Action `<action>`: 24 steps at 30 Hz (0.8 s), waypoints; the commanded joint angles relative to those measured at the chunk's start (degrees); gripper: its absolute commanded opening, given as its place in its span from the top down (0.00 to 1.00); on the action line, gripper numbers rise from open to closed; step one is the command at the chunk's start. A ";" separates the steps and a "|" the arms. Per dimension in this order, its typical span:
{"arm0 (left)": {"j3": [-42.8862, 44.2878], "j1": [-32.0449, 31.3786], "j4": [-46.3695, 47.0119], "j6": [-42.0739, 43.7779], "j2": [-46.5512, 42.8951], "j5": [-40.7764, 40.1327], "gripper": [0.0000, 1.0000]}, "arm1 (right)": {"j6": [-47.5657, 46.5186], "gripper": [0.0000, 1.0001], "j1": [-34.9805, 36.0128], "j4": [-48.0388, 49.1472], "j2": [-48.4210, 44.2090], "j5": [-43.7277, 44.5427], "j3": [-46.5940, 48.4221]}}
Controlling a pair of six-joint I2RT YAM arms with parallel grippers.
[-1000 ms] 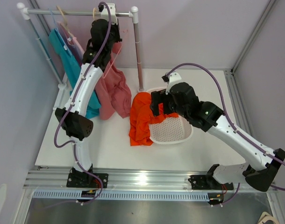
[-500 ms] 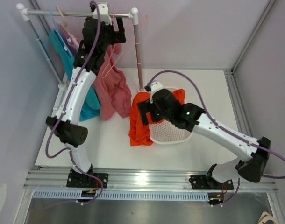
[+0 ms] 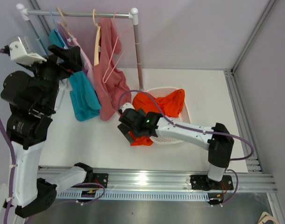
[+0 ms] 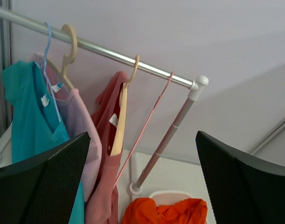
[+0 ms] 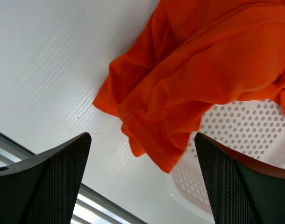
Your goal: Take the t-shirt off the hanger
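A rose-pink t-shirt (image 3: pixel 110 77) hangs from a beige hanger (image 3: pixel 96 44) on the metal rail (image 3: pixel 81 13). The left wrist view shows that t-shirt (image 4: pixel 103 186) still draped on the hanger (image 4: pixel 120 121). My left gripper (image 3: pixel 69 59) is open and empty, off to the left of the rack and apart from the clothes; in its own view the left gripper (image 4: pixel 142 186) faces the rail. My right gripper (image 3: pixel 128 127) is open and empty, low over the drooping edge of an orange t-shirt (image 3: pixel 161 103). Seen from the right wrist, the right gripper (image 5: pixel 142 186) touches no cloth.
A teal shirt (image 3: pixel 81 95) and a pale lilac shirt (image 4: pixel 84 135) hang left of the rose one. A thin pink wire hanger (image 4: pixel 147 126) hangs bare beside it. The orange t-shirt spills over a white perforated basket (image 3: pixel 180 137). The rack's right post (image 3: pixel 138 51) stands behind the basket.
My left gripper opened and drew back from the rail to the far left. My right arm swung from over the basket toward the near left, down by the orange shirt's hanging edge.
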 commanded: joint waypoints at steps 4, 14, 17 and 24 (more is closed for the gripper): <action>-10.52 -0.67 -2.08 -3.93 -2.14 -2.07 0.01 | -1.05 0.04 3.17 -0.08 7.61 1.02 -0.37; -15.71 -0.67 -0.24 -4.19 -3.81 -2.07 0.00 | -2.72 0.12 -0.96 6.07 18.16 0.59 -0.64; -16.15 -0.67 0.02 -3.84 -4.16 -2.34 0.00 | -3.16 0.16 -2.54 9.49 21.23 -1.34 -2.13; -17.64 -0.67 0.46 -3.49 -4.95 -2.95 0.01 | -2.20 1.00 -2.72 12.06 21.17 -2.50 -4.77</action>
